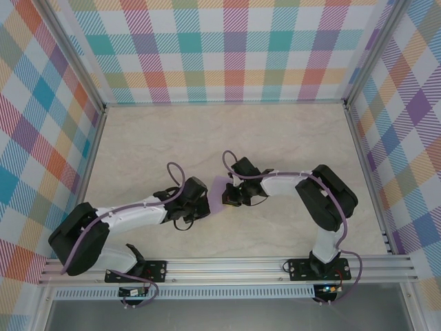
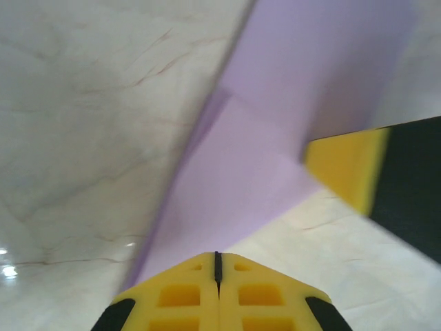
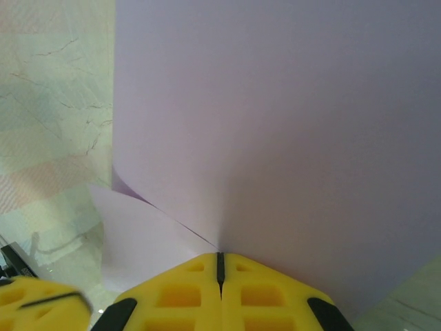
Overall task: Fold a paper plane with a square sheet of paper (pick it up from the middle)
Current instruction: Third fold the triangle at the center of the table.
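Note:
The lilac square sheet of paper (image 1: 219,187) sits mid-table between my two grippers, partly folded over. My right gripper (image 1: 227,197) is shut on it. In the right wrist view the sheet (image 3: 289,124) stretches away from the closed tip (image 3: 220,254) across the table, with a lower flap (image 3: 138,234) curling off to the left. My left gripper (image 1: 204,200) is shut, and its tip (image 2: 218,254) rests over the near corner of the flat, layered paper (image 2: 248,165). The paper passes under the fingers, not into the seam. The right gripper's yellow fingers (image 2: 344,172) sit at the sheet's right edge.
The pale marble-patterned tabletop (image 1: 207,138) stretches away behind the grippers. Checked walls (image 1: 234,48) enclose it at the back and both sides. An aluminium rail (image 1: 227,265) with both arm bases runs along the near edge.

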{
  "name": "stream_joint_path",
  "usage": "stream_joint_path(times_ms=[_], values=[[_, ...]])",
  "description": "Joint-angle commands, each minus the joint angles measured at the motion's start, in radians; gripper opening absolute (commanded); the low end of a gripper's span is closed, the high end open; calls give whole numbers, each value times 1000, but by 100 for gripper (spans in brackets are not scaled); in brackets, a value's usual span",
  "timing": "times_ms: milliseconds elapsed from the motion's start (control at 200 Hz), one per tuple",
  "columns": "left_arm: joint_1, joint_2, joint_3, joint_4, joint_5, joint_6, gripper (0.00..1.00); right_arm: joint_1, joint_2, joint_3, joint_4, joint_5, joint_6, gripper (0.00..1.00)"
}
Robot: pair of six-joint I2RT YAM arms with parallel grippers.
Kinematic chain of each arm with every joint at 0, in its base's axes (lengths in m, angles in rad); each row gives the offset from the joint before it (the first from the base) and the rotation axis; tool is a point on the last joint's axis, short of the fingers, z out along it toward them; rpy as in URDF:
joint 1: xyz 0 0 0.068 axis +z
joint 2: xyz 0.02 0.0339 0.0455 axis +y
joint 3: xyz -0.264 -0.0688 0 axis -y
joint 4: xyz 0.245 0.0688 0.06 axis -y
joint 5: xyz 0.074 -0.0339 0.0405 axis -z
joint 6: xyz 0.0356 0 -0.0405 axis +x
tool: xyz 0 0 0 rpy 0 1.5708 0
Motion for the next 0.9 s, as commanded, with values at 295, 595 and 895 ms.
stream_joint_path(times_ms=[295, 595, 895], values=[[-40, 55, -105, 362, -96, -336, 0, 0, 41, -27, -12, 43, 42, 3], [-88, 132, -149, 455, -141, -446, 0, 0, 49, -48, 6, 38, 54, 2], [-109, 130, -246, 452, -219, -547, 0, 0, 65, -99, 26, 47, 61, 2]])
